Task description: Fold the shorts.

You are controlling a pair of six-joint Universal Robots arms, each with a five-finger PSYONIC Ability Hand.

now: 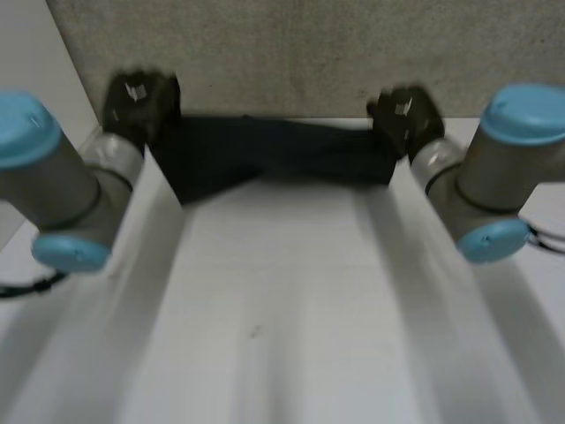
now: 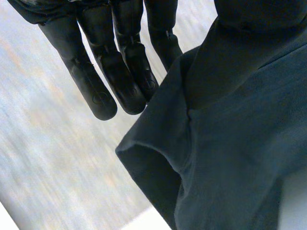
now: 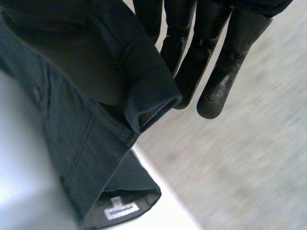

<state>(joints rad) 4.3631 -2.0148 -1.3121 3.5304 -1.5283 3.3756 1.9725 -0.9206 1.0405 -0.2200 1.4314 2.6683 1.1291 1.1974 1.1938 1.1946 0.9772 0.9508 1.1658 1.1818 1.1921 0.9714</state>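
The left robot hand [image 1: 141, 95] and the right robot hand [image 1: 402, 110], fingers straight, are each pinching one end of the dark shorts [image 1: 274, 159] (thumbs hidden under cloth), which are hanging stretched between them at the far edge of the desk [image 1: 282, 291].

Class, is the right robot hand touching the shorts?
Touching. The right wrist view shows the shorts lying against the right robot hand, their hem wrapped over it.

Head view: shorts [image 1: 274, 159] ends hidden behind left hand [image 1: 141, 99], upper left, and right hand [image 1: 404, 113], upper right; both hands blurred. Right wrist view: label [image 3: 122, 211] print on shorts too small to read.
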